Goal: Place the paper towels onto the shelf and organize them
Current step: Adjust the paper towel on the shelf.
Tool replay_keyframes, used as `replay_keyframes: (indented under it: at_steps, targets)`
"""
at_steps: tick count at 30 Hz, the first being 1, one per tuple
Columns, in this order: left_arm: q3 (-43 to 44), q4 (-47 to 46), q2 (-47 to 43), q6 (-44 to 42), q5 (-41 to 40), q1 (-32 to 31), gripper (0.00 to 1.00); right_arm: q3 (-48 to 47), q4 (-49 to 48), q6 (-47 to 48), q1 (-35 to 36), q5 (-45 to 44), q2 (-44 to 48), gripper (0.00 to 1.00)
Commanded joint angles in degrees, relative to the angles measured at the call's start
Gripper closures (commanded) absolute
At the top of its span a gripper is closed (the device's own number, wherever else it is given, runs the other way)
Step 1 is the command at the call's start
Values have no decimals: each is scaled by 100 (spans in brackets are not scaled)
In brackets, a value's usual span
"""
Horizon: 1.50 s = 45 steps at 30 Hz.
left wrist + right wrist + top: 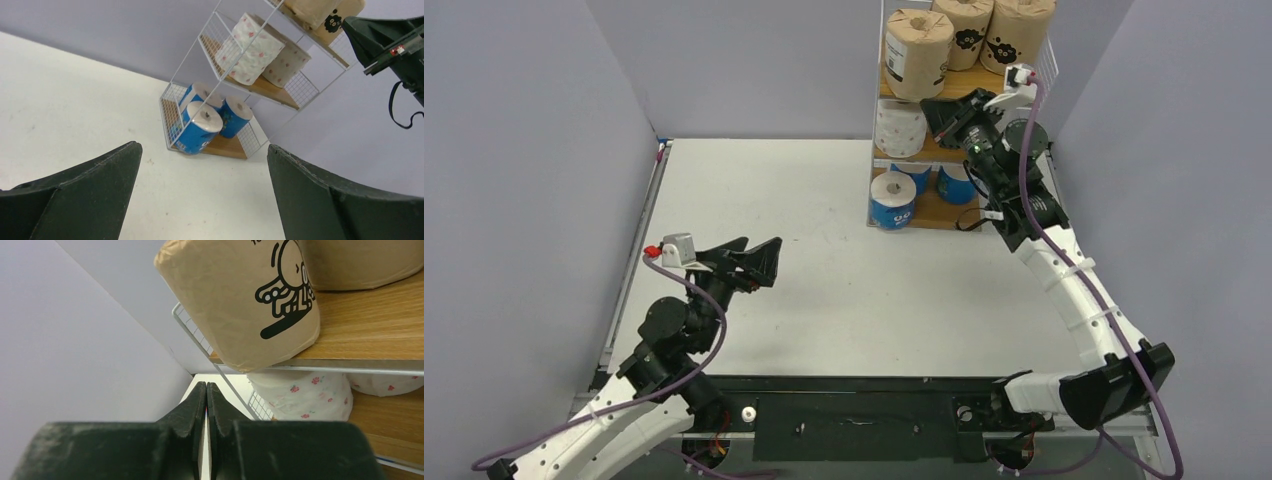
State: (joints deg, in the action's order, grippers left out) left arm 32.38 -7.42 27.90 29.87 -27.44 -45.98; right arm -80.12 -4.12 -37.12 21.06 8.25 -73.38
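The shelf [876,110] stands at the table's far right. Three brown paper towels [917,52] fill its top tier; the front one [240,305] juts over the board's edge. White pink-dotted rolls [900,128] sit on the middle tier and blue-and-white rolls [892,199] on the bottom, the front one tilted. My right gripper [942,115] hovers at the shelf's front beside the middle tier, shut and empty, its tips [206,386] pressed together just below the brown roll. My left gripper [759,252] is open and empty over the table's left, facing the shelf [187,52].
The white table [824,280] is ringed by lavender walls, with one close to the shelf's right side. A metal rail [636,260] runs along the left edge. My right arm [1064,270] stretches along the right side, and a black cable loop [972,222] hangs by the bottom tier.
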Motion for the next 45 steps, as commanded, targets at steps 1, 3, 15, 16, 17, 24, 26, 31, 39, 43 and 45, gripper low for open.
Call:
replay_keyframes:
  at_steps: [1,3,15,16,17,24,26,31,39,43,45]
  targets:
    - [-299,1192,-735,477,-248,-20,4,-562,-164,30,23,331,-286,100]
    - [-372,1404,-983,496,-270,-18,4,-630,-120,73,26,314,-396,100]
    - [-632,1506,-1416,344,-183,-16,4,-927,-291,-4,21,100,-947,100]
    - [-671,1450,-1418,344,-141,-12,4,-1037,-273,0,17,90,-988,100]
    - [-680,1430,-1419,344,-127,-13,4,-1070,-249,0,9,61,-1049,100]
    - [-672,1482,-1413,272,-84,-9,4,-1373,-169,-37,8,-45,-1343,100]
    - [-678,1496,-1435,255,-92,-8,4,-1441,-156,-56,12,-71,-1424,100]
    - [-680,1522,-1462,233,-86,-10,4,-1693,-63,-71,11,-150,-1623,100]
    - [-717,1533,-1466,232,-60,-9,4,-2074,138,-106,14,-30,-1876,100]
    - [-681,1565,-1479,211,-51,-13,4,-1998,118,-195,19,237,-1633,100]
    - [-665,1582,-1499,190,-56,-15,4,-1881,143,-169,22,287,-1400,100]
